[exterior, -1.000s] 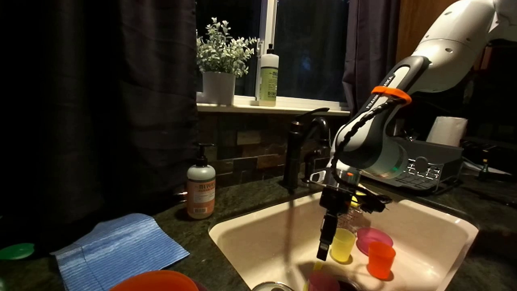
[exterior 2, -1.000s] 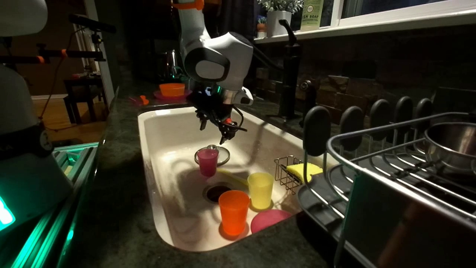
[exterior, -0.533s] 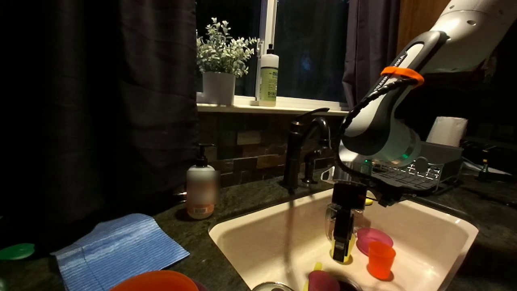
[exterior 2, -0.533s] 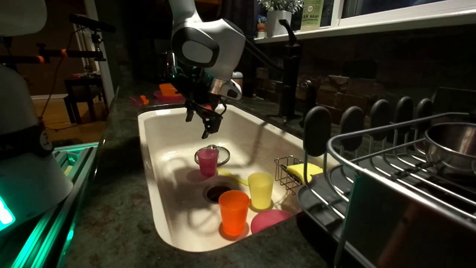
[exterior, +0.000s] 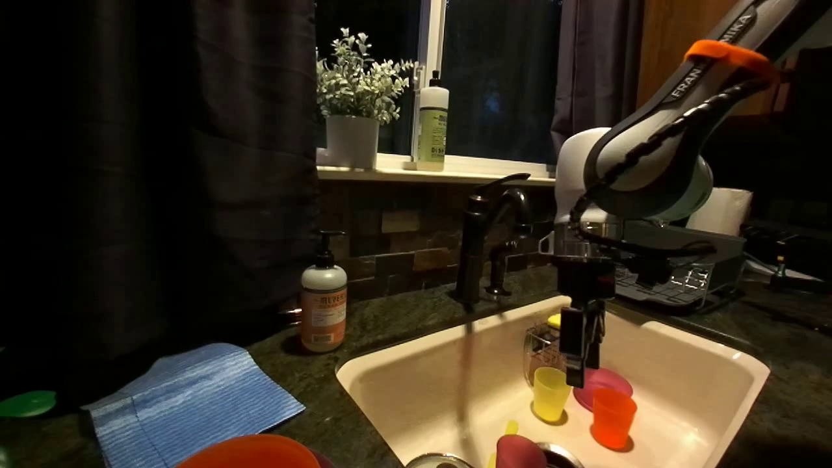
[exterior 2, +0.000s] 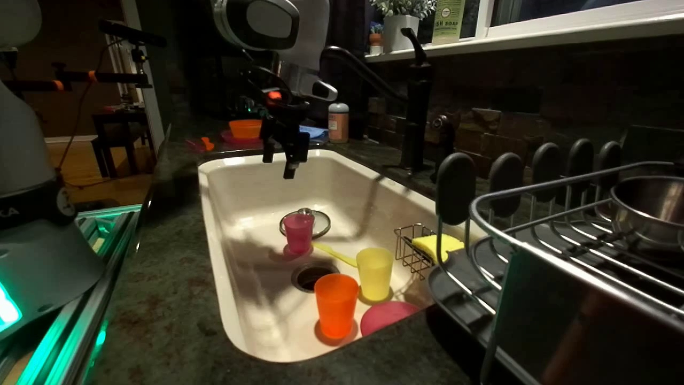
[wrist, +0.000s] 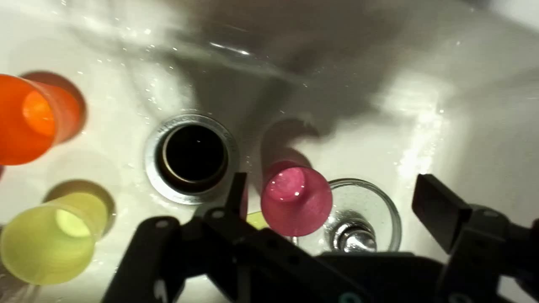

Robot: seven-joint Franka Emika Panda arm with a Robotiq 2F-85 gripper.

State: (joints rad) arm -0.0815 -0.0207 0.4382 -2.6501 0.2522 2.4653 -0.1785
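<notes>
Pink cup (exterior 2: 298,233) below end effector (exterior 2: 278,167)

Kitchen: sink (exterior 2: 243,182), faucet (exterior: 473,247), dish rack (exterior: 723,266).

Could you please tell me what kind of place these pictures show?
Most likely a home kitchen: there is a white sink holding coloured cups, a dish rack beside it, and a dish soap bottle on the windowsill.

you can read "fran" and "mika" on the robot arm (exterior: 660,166), and "sh soap" on the green-labelled bottle (exterior 2: 448,21); on the orange-labelled bottle (exterior: 324,315), you can read "meyer's".
</notes>
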